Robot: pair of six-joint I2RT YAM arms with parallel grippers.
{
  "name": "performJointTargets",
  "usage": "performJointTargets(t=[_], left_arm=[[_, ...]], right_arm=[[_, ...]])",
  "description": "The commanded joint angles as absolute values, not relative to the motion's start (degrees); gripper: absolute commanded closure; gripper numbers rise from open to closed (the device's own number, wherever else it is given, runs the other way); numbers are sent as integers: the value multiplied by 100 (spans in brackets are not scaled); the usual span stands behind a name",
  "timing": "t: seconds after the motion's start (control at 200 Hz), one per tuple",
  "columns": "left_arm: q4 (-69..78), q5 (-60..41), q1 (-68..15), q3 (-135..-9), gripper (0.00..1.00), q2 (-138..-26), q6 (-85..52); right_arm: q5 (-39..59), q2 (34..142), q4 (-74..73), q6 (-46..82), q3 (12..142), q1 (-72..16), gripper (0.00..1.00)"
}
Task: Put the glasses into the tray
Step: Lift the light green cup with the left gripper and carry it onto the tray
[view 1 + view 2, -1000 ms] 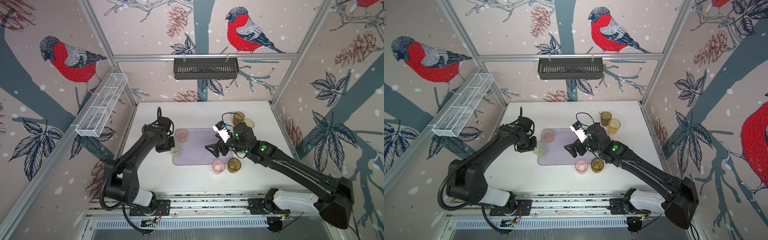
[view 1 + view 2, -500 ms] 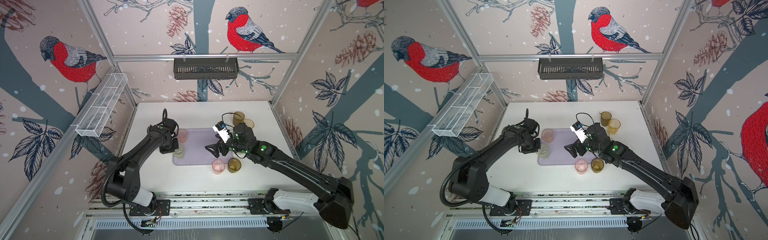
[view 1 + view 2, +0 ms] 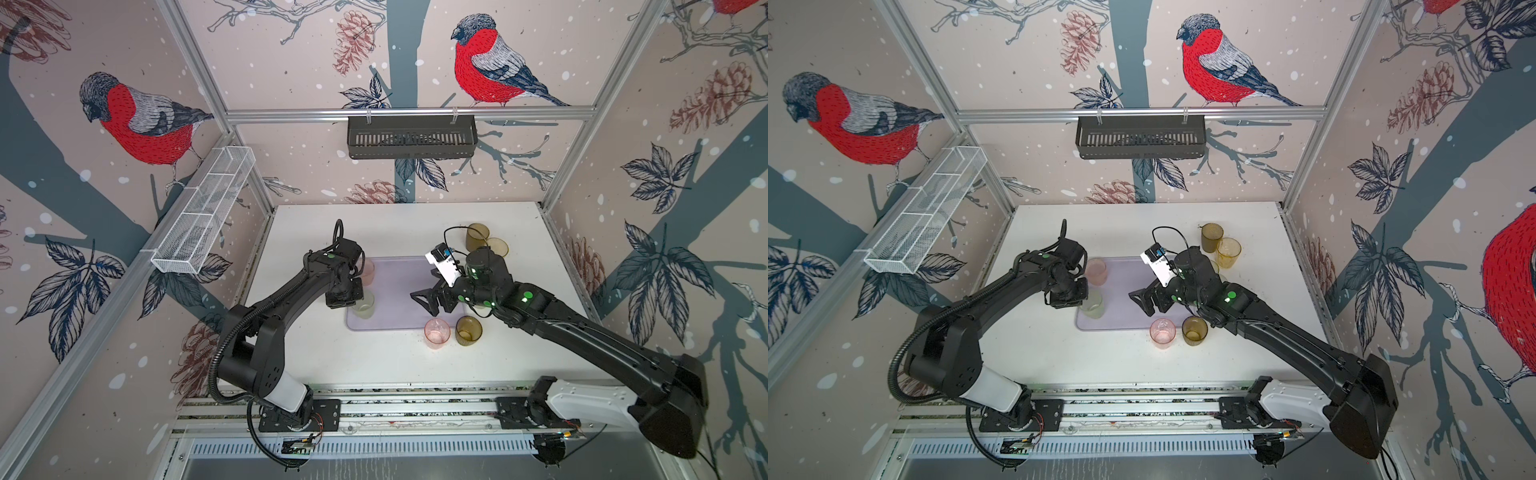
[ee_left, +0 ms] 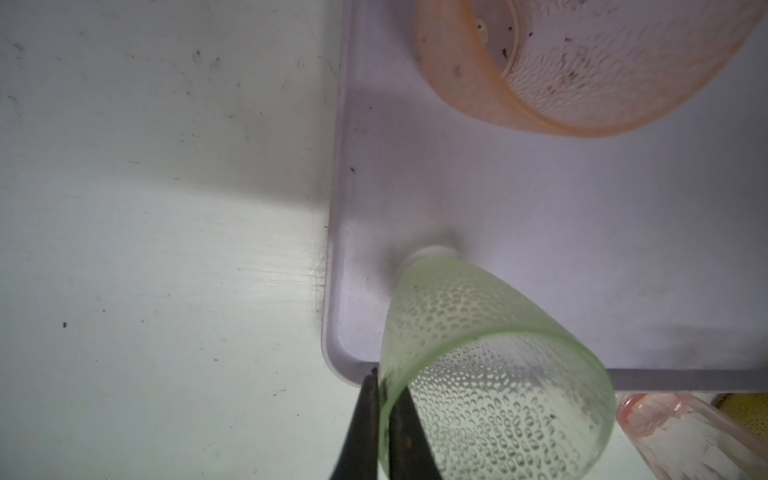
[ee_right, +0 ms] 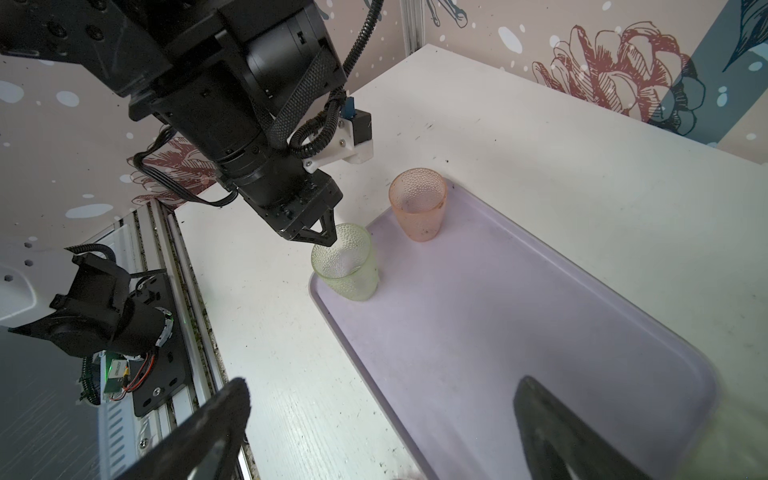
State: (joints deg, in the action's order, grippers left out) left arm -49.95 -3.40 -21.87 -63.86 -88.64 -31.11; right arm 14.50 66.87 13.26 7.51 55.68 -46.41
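While the left pincer [image 5: 330,240] nips the rim of the green glass [image 5: 347,268] in the tray [image 5: 519,332], the right pincer [image 5: 380,395] gapes empty.

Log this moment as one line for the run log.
left tool: shut on green glass rim, at tray corner | right tool: open, empty, over tray | pink glass: standing in tray

Table [image 3: 395,224], lavender tray [image 3: 399,291], pink glass [image 3: 436,333], olive glass [image 3: 468,331], brown glass [image 3: 476,236], amber glass [image 3: 498,247]

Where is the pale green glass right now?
In both top views the pale green glass is left of centre, in the near-left corner of the tray, just in front of the pink glass, its rim pinched by the left end effector.
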Motion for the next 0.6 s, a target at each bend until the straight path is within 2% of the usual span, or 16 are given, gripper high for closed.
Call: performJointTargets(t=[0.0, 0.595], left_arm=[[-4983, -301, -2215, -6443, 97, -8899, -3182], [-5089, -149, -2225, -6576, 97, -8997, -3165]], right_arm=[[1446, 6652, 1213, 729, 5555, -4633, 1], [1441, 6633, 1201, 716, 5544, -4622, 1]])
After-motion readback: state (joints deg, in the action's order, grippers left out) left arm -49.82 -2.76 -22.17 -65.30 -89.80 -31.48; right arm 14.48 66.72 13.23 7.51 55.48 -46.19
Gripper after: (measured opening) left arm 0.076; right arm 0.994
